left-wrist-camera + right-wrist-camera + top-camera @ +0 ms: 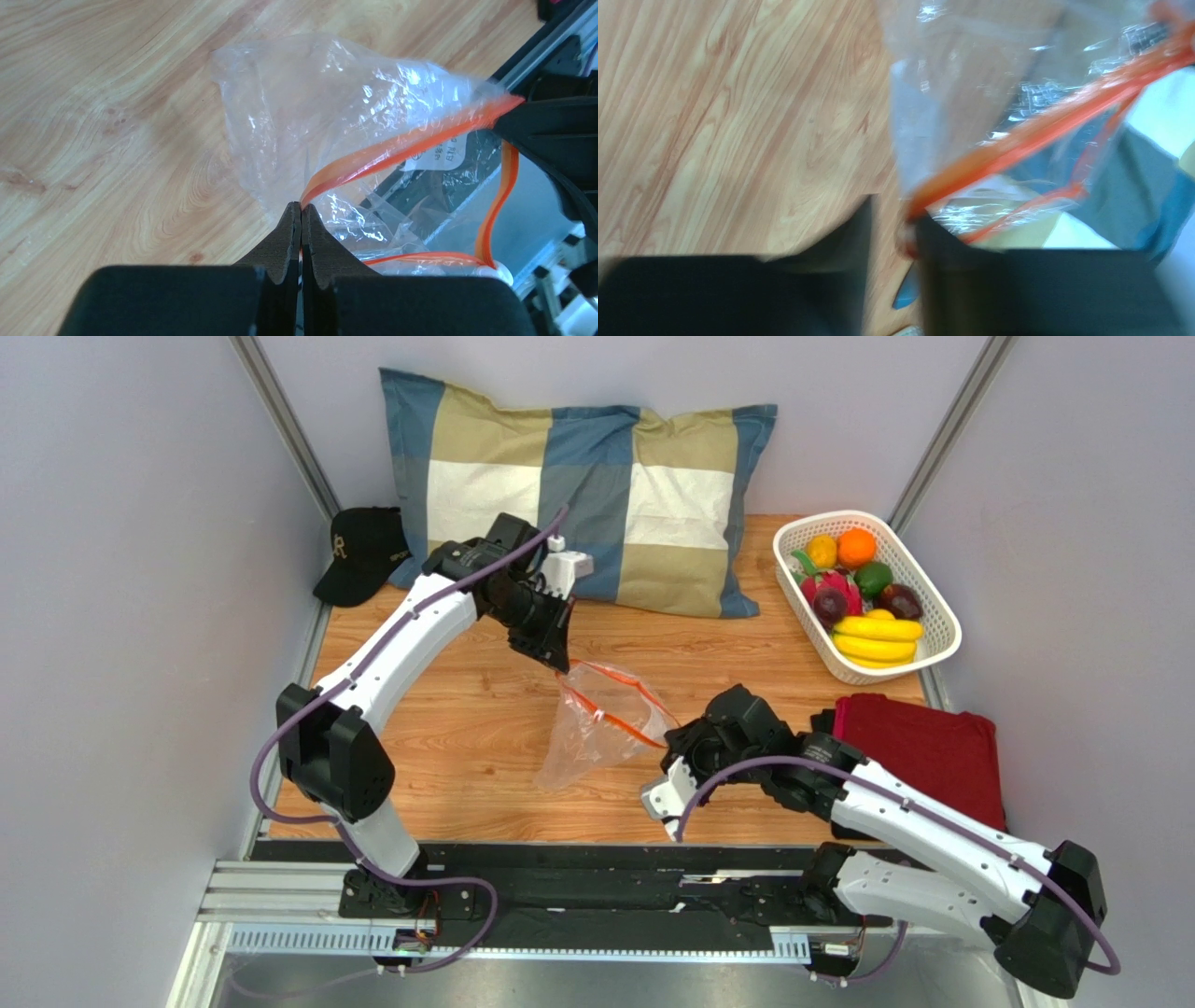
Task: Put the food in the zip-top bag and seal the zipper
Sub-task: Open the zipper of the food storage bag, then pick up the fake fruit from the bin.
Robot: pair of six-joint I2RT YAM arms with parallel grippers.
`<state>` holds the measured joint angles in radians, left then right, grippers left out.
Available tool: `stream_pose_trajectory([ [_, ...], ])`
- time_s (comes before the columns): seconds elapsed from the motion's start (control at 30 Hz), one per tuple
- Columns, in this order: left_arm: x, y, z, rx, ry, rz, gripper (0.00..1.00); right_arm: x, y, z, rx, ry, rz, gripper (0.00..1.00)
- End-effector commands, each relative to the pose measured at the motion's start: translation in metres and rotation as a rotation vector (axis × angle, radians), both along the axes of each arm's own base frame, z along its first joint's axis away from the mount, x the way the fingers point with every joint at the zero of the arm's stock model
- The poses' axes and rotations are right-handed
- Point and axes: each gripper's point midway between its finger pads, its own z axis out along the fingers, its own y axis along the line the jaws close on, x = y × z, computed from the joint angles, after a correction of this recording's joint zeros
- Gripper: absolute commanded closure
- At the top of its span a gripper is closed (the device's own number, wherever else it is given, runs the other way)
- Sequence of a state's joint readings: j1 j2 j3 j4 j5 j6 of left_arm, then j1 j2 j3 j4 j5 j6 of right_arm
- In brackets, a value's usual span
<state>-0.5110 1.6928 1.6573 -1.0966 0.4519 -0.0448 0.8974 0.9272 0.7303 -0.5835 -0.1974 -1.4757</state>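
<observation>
No fruit (859, 595) is bagged yet: I see all of it in the basket (944, 605), well apart from the bag (601, 725), which sits empty and unsealed over the worktop (449, 728). My left tool (301, 210) is clamped on one end of the zipper strip (393, 150). The right tool (892, 231) looks parted beside the other end, though blur hides whether they touch.

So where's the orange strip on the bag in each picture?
Top external: the zipper is in the middle, slanting across the mouth of the clear bag.
Left wrist: it starts at the left gripper, bottom centre, and climbs to the right edge.
Right wrist: blurry, it slants from lower middle to top right.
Shared landmark: the wooden table shows left of it in every view.
</observation>
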Motion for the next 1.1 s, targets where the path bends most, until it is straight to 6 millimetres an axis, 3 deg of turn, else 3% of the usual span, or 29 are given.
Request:
stream_pose_trajectory([
  [0.0,0.004,-0.014,0.032,-0.180,-0.035,0.063,1.00,0.038,-0.005,0.005,0.069,-0.020,-0.181,0.51],
  [0.07,0.002,-0.019,0.029,-0.215,0.003,0.108,1.00,0.051,-0.006,0.007,0.093,0.019,-0.239,0.38],
  [0.13,0.007,-0.025,0.028,-0.254,0.023,0.160,1.00,0.062,-0.004,0.023,0.146,0.045,-0.291,0.27],
  [0.17,0.010,-0.031,0.026,-0.275,0.036,0.162,1.00,0.068,-0.007,0.026,0.160,0.055,-0.317,0.16],
  [0.33,0.027,-0.042,0.013,-0.282,0.097,0.250,1.00,0.074,-0.016,0.067,0.311,0.131,-0.434,0.11],
  [0.53,0.036,-0.049,0.009,-0.311,0.100,0.265,1.00,0.076,-0.051,0.101,0.482,0.266,-0.602,0.09],
  [0.63,0.037,-0.050,0.006,-0.310,0.109,0.266,1.00,0.104,-0.074,0.101,0.577,0.399,-0.782,0.09],
  [0.7,0.039,-0.051,0.006,-0.313,0.109,0.262,1.00,0.132,-0.101,0.115,0.685,0.481,-0.925,0.09],
  [0.73,0.038,-0.052,0.006,-0.314,0.111,0.259,1.00,0.153,-0.126,0.099,0.697,0.551,-1.044,0.10],
  [0.77,0.038,-0.052,0.007,-0.317,0.108,0.255,1.00,0.164,-0.131,0.121,0.764,0.585,-1.057,0.10],
  [0.8,0.038,-0.052,0.007,-0.317,0.105,0.252,1.00,0.172,-0.141,0.122,0.784,0.616,-1.089,0.11],
  [0.83,0.037,-0.052,0.008,-0.318,0.100,0.248,1.00,0.180,-0.166,0.118,0.797,0.650,-1.163,0.11],
  [0.93,0.037,-0.051,0.007,-0.316,0.094,0.247,1.00,0.209,-0.200,0.114,0.818,0.699,-1.250,0.12],
  [0.97,0.037,-0.051,0.007,-0.320,0.092,0.244,1.00,0.221,-0.210,0.099,0.807,0.731,-1.289,0.12],
  [1.0,0.037,-0.051,0.006,-0.319,0.096,0.246,1.00,0.230,-0.218,0.107,0.836,0.724,-1.315,0.12],
  [1.07,0.037,-0.051,0.007,-0.320,0.090,0.245,1.00,0.244,-0.241,0.100,0.878,0.750,-1.410,0.12],
])
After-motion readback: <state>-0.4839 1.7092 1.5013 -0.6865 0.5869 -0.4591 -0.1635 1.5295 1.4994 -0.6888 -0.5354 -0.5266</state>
